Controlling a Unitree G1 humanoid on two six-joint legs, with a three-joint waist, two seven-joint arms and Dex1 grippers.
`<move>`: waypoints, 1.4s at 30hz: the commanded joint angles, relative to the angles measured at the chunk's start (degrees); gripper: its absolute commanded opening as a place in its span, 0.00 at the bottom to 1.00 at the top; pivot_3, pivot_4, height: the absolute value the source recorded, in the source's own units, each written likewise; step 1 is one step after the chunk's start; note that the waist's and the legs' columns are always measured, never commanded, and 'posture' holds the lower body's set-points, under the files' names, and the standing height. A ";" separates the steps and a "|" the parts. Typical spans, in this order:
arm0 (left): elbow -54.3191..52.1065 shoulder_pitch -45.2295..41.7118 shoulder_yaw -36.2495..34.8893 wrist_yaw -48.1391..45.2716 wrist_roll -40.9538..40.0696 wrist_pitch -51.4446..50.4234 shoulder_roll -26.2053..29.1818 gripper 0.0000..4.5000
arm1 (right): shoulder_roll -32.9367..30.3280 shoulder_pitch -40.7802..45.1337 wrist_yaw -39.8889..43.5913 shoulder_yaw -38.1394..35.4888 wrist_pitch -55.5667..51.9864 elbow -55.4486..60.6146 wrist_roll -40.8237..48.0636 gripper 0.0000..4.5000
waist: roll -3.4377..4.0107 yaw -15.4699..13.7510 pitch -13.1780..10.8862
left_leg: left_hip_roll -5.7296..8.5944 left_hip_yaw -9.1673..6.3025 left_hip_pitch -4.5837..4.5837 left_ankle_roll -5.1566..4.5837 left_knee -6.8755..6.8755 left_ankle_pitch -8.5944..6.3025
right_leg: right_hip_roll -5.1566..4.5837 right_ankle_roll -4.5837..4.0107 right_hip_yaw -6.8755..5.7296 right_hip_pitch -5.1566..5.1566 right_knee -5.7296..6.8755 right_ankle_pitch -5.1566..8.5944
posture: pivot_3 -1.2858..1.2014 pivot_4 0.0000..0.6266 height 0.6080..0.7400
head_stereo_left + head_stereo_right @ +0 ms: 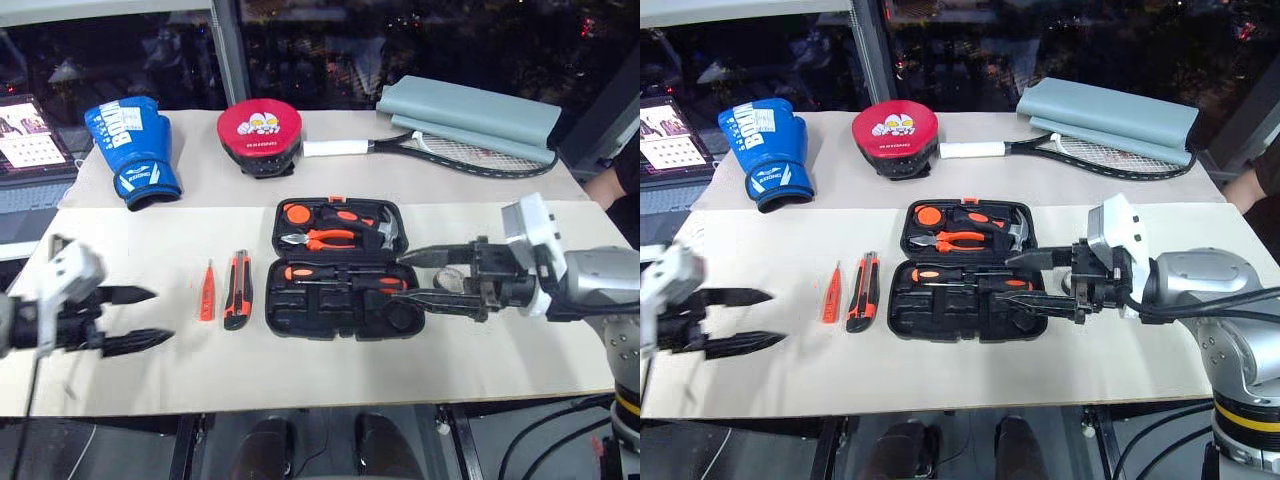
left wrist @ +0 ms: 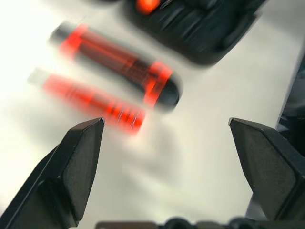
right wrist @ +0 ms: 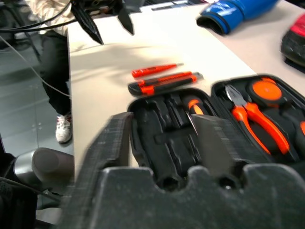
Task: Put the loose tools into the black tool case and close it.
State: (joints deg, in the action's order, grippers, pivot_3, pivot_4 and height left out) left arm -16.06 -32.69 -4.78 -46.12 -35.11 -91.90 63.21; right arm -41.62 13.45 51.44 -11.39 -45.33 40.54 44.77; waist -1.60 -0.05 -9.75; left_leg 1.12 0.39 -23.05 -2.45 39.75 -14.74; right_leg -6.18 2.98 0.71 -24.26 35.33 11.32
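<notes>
Step in hand: loading; the left gripper [image 1: 145, 318] hangs released and empty at 9 o'clock of the slim tester screwdriver [image 1: 207, 291] and utility knife [image 1: 237, 289], both loose on the surface [image 1: 300, 370] just beside the open black tool case [image 1: 340, 270]. Each lies with its long axis along 12–6, tester tip toward 12. The right gripper [image 1: 418, 277], released and empty, hovers at the case's 3 o'clock edge; next, judged: left gripper closes across one handle.
</notes>
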 commanded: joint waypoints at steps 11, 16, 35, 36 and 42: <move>21.79 -12.68 10.62 32.08 -15.39 -0.60 -13.04 1.00 | 2.17 -2.77 -10.40 0.09 2.88 6.49 1.31 0.99 | -0.16 0.55 -0.09 | 0.03 -0.03 -0.03 0.02 0.04 0.01 | -0.03 0.01 0.05 -0.08 0.08 0.00 | 0.52 0.24 0.97; 24.12 -11.45 12.44 39.82 -20.73 -0.60 -13.97 0.85 | 1.89 -3.31 -12.66 -0.38 2.70 7.84 2.55 1.00 | -0.15 0.37 -0.08 | 0.05 -0.06 0.08 0.04 0.02 0.02 | -0.10 0.00 0.06 -0.03 0.17 0.00 | 0.52 0.24 0.97; 27.98 -12.28 18.53 47.32 -28.87 -0.60 -12.62 0.16 | -0.35 -4.45 -17.04 -2.81 2.68 7.84 7.74 1.00 | 0.03 -0.01 0.10 | 0.23 -0.02 0.27 0.05 0.02 0.03 | -0.24 0.04 0.12 0.10 0.29 0.05 | 0.52 0.24 0.97; 27.88 -12.65 18.80 46.37 -27.54 -0.60 -12.34 0.12 | -0.67 -4.58 -16.79 -2.72 2.69 7.71 7.57 1.00 | 0.03 0.00 0.11 | 0.24 -0.02 0.28 0.05 0.02 0.03 | -0.24 0.04 0.12 0.10 0.29 0.05 | 0.52 0.24 0.97; 24.13 -18.18 34.30 18.26 -5.71 21.17 -3.09 0.09 | -4.02 -7.65 -13.88 -3.80 1.72 7.80 8.78 1.00 | 0.03 0.13 0.11 | 0.26 0.07 0.26 0.07 0.01 0.04 | -0.19 0.02 0.12 0.09 0.29 0.08 | 0.52 0.24 0.97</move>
State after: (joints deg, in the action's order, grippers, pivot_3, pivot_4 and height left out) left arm 7.39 -48.94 23.94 -17.20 -50.48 -81.03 57.22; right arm -44.84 6.32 36.51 -12.73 -44.03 47.45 51.37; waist -1.57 0.08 -9.65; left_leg 1.38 0.51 -22.79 -2.35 39.73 -14.68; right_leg -6.33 2.97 0.83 -24.18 35.60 11.41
